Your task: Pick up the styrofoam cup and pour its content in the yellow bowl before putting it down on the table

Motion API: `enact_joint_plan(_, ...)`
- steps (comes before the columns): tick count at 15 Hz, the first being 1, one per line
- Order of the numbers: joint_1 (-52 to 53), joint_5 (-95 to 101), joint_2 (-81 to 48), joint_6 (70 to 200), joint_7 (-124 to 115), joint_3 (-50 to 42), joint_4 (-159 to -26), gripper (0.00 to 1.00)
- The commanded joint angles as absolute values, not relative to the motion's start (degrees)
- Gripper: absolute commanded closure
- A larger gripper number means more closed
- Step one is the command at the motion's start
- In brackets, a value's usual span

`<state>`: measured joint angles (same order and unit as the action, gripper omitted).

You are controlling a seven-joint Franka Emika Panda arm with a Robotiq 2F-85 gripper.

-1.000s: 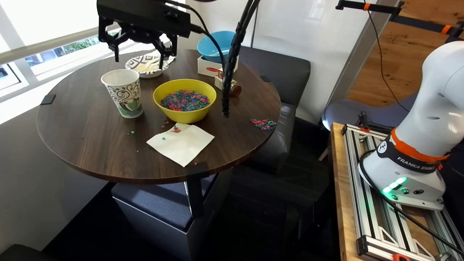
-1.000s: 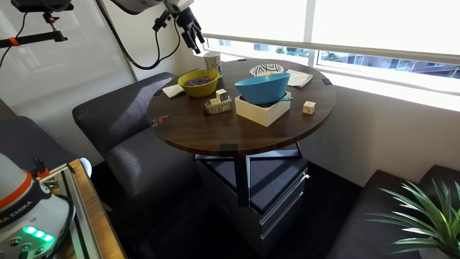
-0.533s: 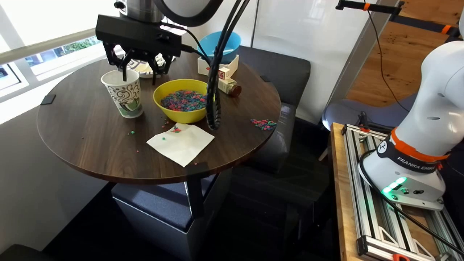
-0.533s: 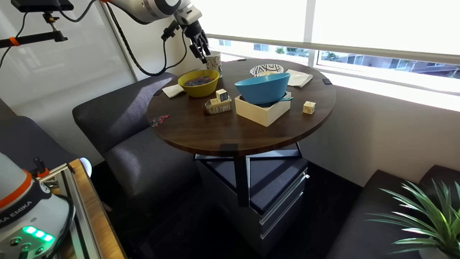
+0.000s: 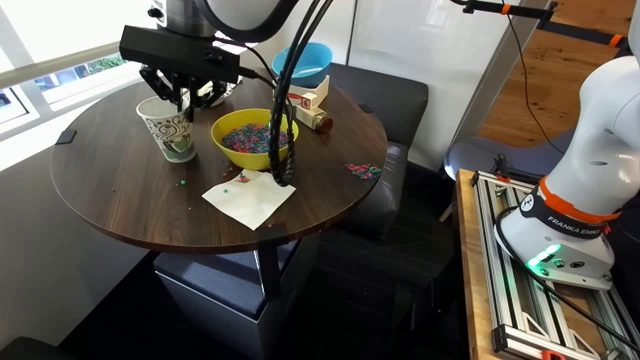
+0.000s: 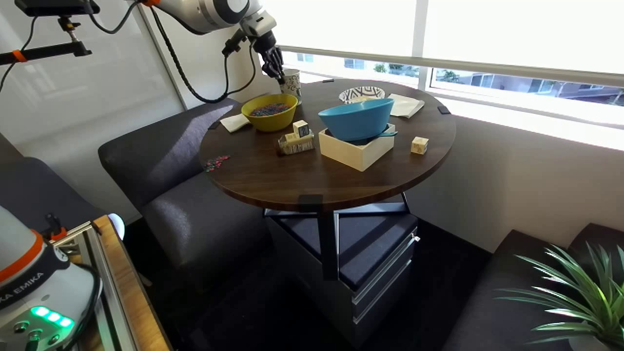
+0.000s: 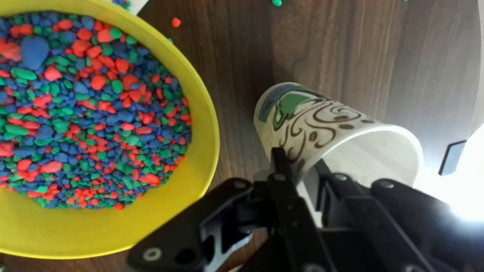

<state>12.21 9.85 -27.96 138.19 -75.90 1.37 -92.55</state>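
Observation:
The styrofoam cup (image 5: 169, 134) stands upright on the table (image 5: 135, 210), with swirls and green print on its side. Left of it in the wrist view is the yellow bowl (image 7: 206, 151), full of red, green and blue pieces. My gripper (image 7: 300, 156) straddles the cup's rim on the side facing the bowl. One finger lies against the outer wall, while the other reaches inside. A narrow gap still shows between the inner finger and the wall, so the jaws are nearly together but not clamped. The cup's bottom and any content are hidden.
A blue bowl (image 6: 358, 119) rests in a box (image 6: 343, 155), near a lying bottle (image 6: 295, 144) topped by a block (image 6: 301, 128). Behind stands a patterned dish (image 6: 360, 91). A napkin (image 5: 250, 200) and spilled pieces (image 5: 364, 171) lie in front. The arm's cable (image 5: 277, 130) hangs before the yellow bowl.
My gripper has come down from above onto the cup's rim, and its jaws have narrowed from wide apart. The cup has shifted very slightly away from the bowl.

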Motion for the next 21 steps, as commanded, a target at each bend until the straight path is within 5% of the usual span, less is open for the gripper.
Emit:
enact_joint_plan(1, 13.76, 8.98, -28.02, 136.58, -76.83, -0.22, -91.36, 1.0)
enact_joint_plan(7, 13.8, 11.11, -20.02, 137.92, -73.7, -0.29, -95.27, 0.98)
enact_joint_plan(16, 13.04, 22.04, -8.36, 100.28, -61.41, 3.33, -93.16, 0.98)
enact_joint_plan(21, 12.38, 21.69, -8.76, 94.8, -59.32, 4.62, -92.75, 0.97)
